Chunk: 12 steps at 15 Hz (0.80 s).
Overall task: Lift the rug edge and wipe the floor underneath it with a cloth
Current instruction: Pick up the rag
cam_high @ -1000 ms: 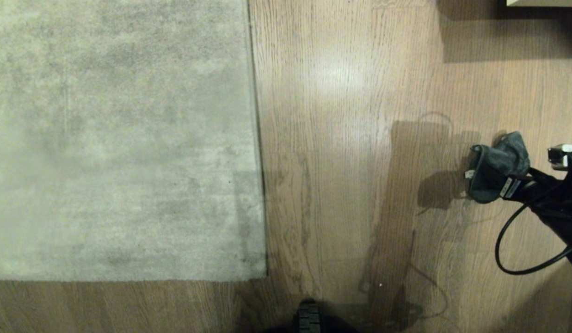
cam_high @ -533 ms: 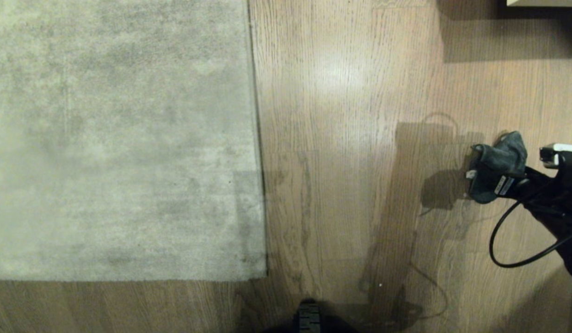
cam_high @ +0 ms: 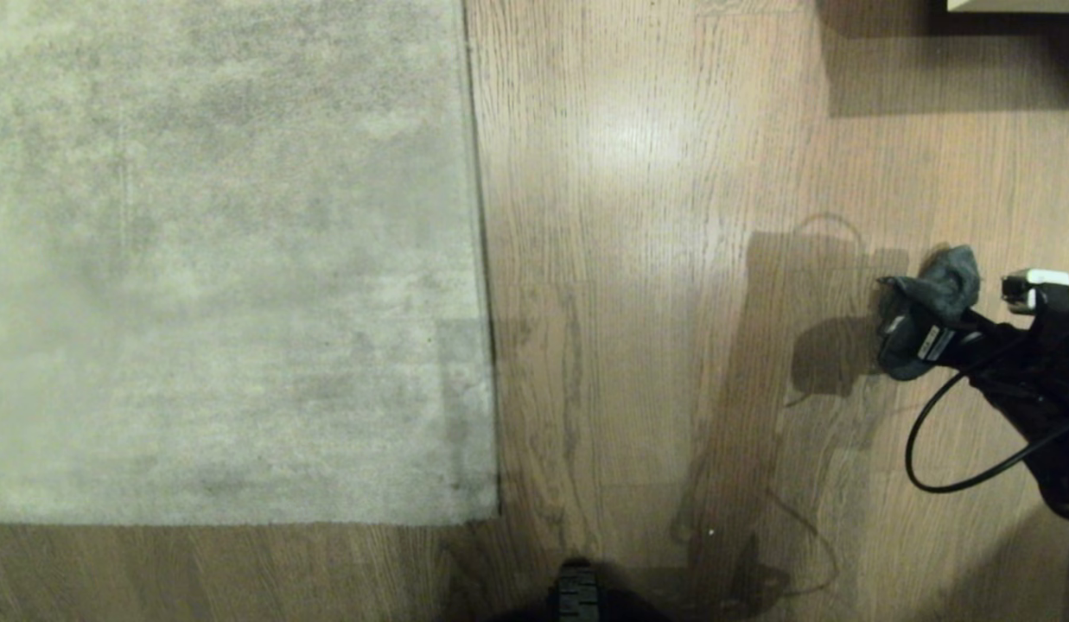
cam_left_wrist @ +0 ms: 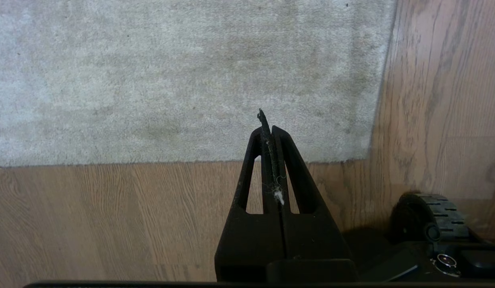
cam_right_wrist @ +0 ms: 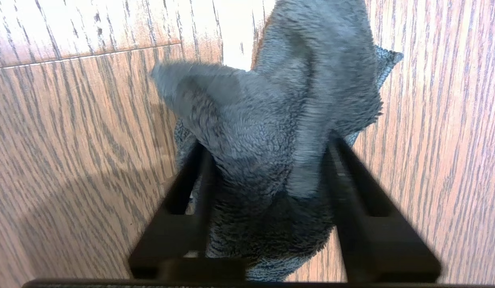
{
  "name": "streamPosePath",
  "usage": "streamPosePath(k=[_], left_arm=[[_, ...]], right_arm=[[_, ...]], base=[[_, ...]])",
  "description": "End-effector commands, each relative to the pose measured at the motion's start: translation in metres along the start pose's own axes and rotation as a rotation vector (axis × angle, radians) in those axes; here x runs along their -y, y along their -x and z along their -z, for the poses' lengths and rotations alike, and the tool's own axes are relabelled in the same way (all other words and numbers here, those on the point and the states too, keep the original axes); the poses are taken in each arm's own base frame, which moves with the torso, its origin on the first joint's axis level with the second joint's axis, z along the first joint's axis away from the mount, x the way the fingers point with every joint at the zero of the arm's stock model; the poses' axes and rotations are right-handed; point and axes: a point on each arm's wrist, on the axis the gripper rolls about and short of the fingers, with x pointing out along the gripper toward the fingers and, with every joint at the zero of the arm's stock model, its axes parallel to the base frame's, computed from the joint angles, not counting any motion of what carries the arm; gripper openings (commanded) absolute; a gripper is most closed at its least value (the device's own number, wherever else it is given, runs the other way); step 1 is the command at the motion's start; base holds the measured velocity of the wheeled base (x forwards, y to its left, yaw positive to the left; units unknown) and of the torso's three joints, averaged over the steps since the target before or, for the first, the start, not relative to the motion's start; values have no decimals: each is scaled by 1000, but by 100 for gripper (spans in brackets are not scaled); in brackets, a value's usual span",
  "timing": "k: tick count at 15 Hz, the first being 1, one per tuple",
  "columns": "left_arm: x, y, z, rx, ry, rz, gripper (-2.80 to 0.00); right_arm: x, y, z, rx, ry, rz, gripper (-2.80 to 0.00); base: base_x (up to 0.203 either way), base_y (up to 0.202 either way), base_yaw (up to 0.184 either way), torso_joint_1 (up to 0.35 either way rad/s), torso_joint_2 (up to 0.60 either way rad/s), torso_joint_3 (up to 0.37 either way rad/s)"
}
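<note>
The pale grey rug covers the left of the head view; its straight rug edge runs down the middle, flat on the brown plank floor. Far to the right the dark grey-teal cloth lies bunched on the floor. My right gripper is down at it. In the right wrist view the cloth fills the gap between the black fingers, which press its sides; the right gripper is shut on it. My left gripper hangs shut and empty above the rug corner.
A black cable loops from the right arm over the floor. My base wheel shows at the bottom centre and in the left wrist view. A pale object casts a shadow at the top right.
The right gripper's fingers have closed in on the cloth, which now looks narrower and more bunched. The right arm has crept slightly left. The rug has not moved.
</note>
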Motion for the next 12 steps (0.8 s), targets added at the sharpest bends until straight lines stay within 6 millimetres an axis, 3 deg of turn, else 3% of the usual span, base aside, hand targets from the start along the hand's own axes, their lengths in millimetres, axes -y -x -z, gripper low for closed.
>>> streamPosePath(k=[1, 6, 12], left_arm=[[0, 0, 0, -3, 1, 0, -280], [0, 0, 0, -3, 0, 0, -280], [0, 0, 0, -3, 1, 0, -280]], right_arm=[[-1, 3, -6, 25, 1, -3, -280], [-5, 27, -25, 40, 2, -18, -280], [-13, 83, -64, 79, 6, -59, -280]], base=[[0, 0, 0, 0, 0, 0], [0, 0, 0, 0, 0, 0], [0, 0, 0, 0, 0, 0]])
